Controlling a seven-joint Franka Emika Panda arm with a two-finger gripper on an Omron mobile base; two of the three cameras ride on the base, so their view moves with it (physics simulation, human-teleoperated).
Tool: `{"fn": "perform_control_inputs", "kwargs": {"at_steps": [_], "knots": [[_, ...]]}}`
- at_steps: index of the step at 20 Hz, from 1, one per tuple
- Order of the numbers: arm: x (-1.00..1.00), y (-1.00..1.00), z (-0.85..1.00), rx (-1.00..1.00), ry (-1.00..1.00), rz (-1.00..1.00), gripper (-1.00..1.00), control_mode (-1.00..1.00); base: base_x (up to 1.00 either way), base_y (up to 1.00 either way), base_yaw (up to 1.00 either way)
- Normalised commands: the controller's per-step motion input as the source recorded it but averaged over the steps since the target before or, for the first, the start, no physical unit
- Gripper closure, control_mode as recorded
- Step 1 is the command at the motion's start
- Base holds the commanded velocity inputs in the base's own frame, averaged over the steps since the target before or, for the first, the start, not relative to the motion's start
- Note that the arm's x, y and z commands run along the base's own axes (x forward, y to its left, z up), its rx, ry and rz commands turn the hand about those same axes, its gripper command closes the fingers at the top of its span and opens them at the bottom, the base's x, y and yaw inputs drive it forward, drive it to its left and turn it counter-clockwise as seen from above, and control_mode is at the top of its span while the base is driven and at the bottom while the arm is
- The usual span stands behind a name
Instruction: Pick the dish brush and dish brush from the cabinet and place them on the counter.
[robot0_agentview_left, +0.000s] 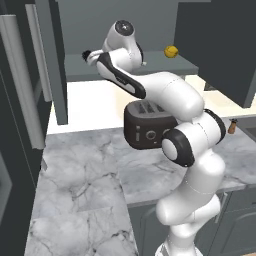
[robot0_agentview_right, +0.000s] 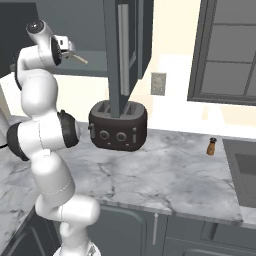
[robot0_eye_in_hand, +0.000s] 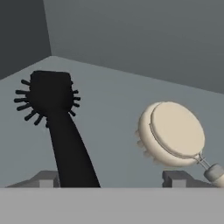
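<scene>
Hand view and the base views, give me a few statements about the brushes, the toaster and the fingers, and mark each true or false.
1. The black dish brush runs down between the two fingers. True.
2. The cream dish brush lies on the counter. False: it is on the cabinet shelf.
3. A toaster stands on the counter. True.
4. The fingers are clamped shut on the black brush. False: they stand apart, with gaps beside the handle.
5. The yellow ball sits on the toaster. False: it is on the cabinet shelf.

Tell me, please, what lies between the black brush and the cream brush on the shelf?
Nothing: in the hand view, bare grey shelf separates the black brush from the cream brush.
</scene>
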Motion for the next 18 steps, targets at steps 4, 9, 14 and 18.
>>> {"fn": "perform_control_inputs", "kwargs": {"at_steps": [4,9,14,18], "knots": [[0.0,0.01,-0.06,0.0,0.0,0.0,1.0,-1.0,0.0,0.0,0.0],[0.0,0.0,0.0,0.0,0.0,0.0,1.0,-1.0,0.0,0.0,0.0],[-0.23,-0.04,0.0,0.0,-0.02,0.0,1.0,-1.0,0.0,0.0,0.0],[-0.72,-0.17,0.01,0.06,-0.08,0.0,1.0,-1.0,0.0,0.0,0.0]]}}
